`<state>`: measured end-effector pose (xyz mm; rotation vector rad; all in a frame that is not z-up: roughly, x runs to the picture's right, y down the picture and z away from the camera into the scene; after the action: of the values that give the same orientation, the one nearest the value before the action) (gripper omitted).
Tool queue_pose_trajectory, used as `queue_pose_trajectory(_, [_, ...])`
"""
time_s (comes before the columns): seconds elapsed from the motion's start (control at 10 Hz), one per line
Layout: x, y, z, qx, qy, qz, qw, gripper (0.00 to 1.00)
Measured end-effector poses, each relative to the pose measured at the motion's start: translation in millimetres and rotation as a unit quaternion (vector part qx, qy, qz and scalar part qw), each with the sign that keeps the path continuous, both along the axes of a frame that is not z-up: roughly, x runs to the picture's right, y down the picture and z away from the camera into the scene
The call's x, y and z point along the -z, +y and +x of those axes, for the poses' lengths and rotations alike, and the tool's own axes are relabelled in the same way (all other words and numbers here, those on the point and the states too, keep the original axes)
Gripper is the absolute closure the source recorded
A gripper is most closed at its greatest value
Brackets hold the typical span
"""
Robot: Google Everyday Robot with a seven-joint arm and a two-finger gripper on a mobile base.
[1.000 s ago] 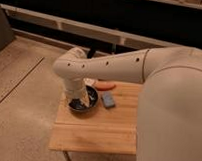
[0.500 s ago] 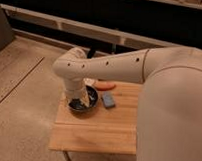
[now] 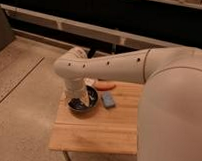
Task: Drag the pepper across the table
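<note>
A square light wooden table (image 3: 95, 131) stands on a speckled floor. At its far left sits a dark bowl (image 3: 92, 98). The robot's white arm (image 3: 112, 65) bends down over it, and the gripper (image 3: 81, 101) hangs in or just above the bowl; it is partly open. Just right of the bowl lies a blue-grey block (image 3: 109, 100). The orange-red pepper (image 3: 106, 86) lies at the table's far edge, just beyond the block, apart from the gripper. The robot's white body (image 3: 173, 112) fills the right.
</note>
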<state>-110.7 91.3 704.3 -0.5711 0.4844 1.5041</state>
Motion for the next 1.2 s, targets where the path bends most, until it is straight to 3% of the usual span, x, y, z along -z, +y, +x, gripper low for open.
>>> queue_pose_trajectory(0.1, [-1.2, -8.3, -1.0, -0.022, 0.005, 0.014, 0.9997, 0.35])
queue_pose_trajectory(0.2, [-4.2, -27.3, 3.1, -0.073, 0.023, 0.042, 0.9962, 0.35])
queue_pose_trajectory(0.3, [-5.8, -36.0, 6.7, -0.096, 0.033, 0.054, 0.9934, 0.35])
queue_pose_trajectory(0.4, [-7.1, -38.8, -0.1, -0.141, 0.053, 0.055, 0.9871, 0.35])
queue_pose_trajectory(0.5, [-7.2, -38.7, 0.7, -0.151, 0.061, 0.053, 0.9852, 0.35])
queue_pose_trajectory(1.2, [-7.7, -38.5, 0.9, -0.150, 0.061, 0.053, 0.9853, 0.35])
